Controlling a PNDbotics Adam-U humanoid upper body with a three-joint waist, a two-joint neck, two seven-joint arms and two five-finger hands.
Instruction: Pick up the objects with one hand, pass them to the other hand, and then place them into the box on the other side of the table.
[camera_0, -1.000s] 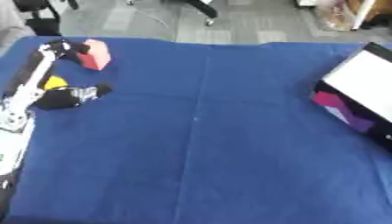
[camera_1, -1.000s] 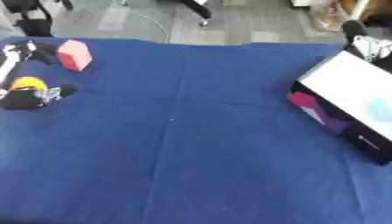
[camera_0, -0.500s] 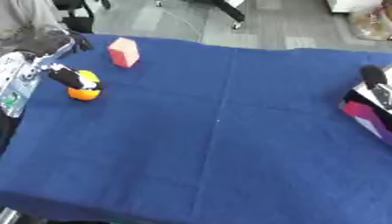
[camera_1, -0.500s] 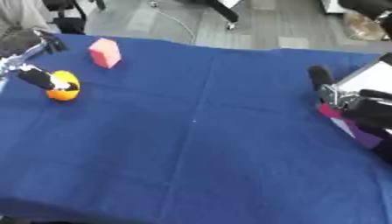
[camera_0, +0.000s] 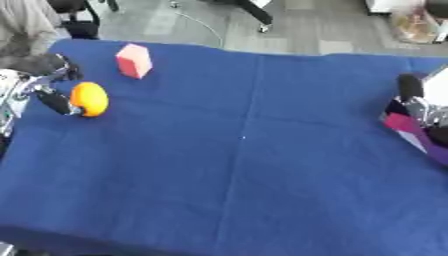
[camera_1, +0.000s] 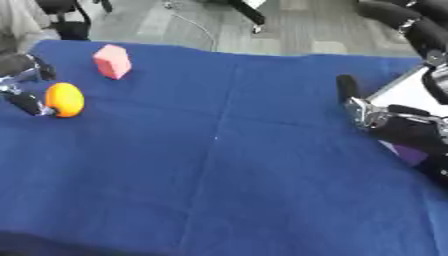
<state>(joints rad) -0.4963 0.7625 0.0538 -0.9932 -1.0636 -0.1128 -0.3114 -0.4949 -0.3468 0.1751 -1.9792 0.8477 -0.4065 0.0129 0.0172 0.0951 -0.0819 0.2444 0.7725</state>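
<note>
**Left hand at the orange ball, right hand waiting by the box**

The robot's left hand (camera_0: 45, 87) shows at the left edge of the tabletop (camera_0: 245, 165), which is covered in a dark blue cloth. Its dark fingers (camera_0: 54, 101) curl toward the round orange ball (camera_0: 89, 99): one lies against the ball's near left side, another arches just behind it. The ball sits on the cloth, touching that lower finger; whether the fingers fully close round it cannot be told from these views.

Just beyond the left hand, a little further in over the tabletop, stands a small pink rectangular block (camera_0: 134, 60). It is upright, clear of the ball and of the fingers.

The right hand (camera_1: 376, 117) reaches in from the right edge, well apart from the left hand and from both objects. One dark finger (camera_1: 347, 88) stands straight up above the silver and black palm, and the hand holds nothing. Immediately behind and to the right of this hand is the box (camera_1: 404, 95), of which a pale, nearly white face shows in the right eye view. A magenta and purple part (camera_0: 409, 129) shows at the right edge of the left eye view, below the hand. What lies inside the box cannot be made out.
</note>
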